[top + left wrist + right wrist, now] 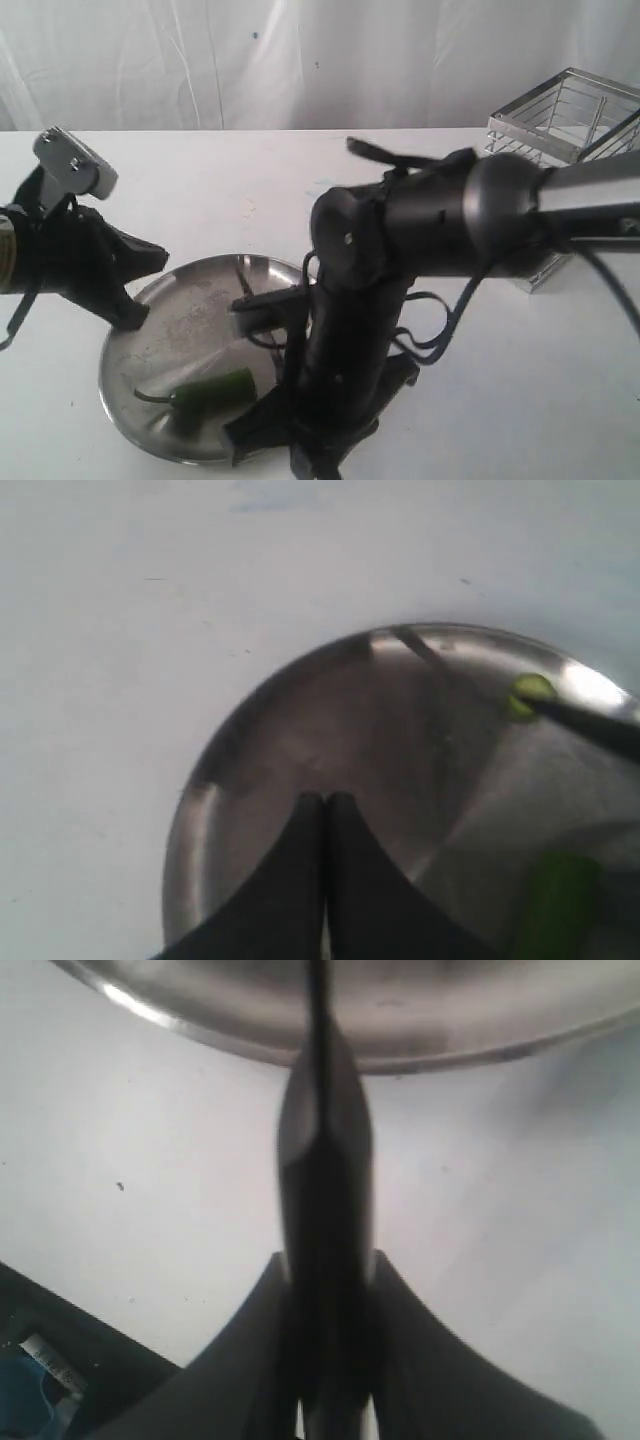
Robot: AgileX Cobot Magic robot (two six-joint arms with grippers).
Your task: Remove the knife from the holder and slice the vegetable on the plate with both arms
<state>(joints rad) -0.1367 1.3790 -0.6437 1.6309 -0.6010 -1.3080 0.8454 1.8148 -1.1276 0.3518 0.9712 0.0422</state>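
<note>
White surface (520, 400), white curtain (300, 60) behind. Left fingers (295, 870) pressed shut, empty, over the plate (260, 750); vegetable (560, 900) lies near them, probably awaiting steadying. Right fingers (240, 1360) clamp the knife (325, 1150) by its handle, blade reaching ahead over the plate for slicing.

dull scuffed silver plate (190, 305), dark green chili pepper (212, 390), lil bright green slice (530, 690), knife (325, 1160) with a black handle, shiny silver wire holder (565, 110), black right arm (420, 225) with a grey link (590, 185), plain white table (520, 380), wrinkly white curtain (300, 60)
</note>
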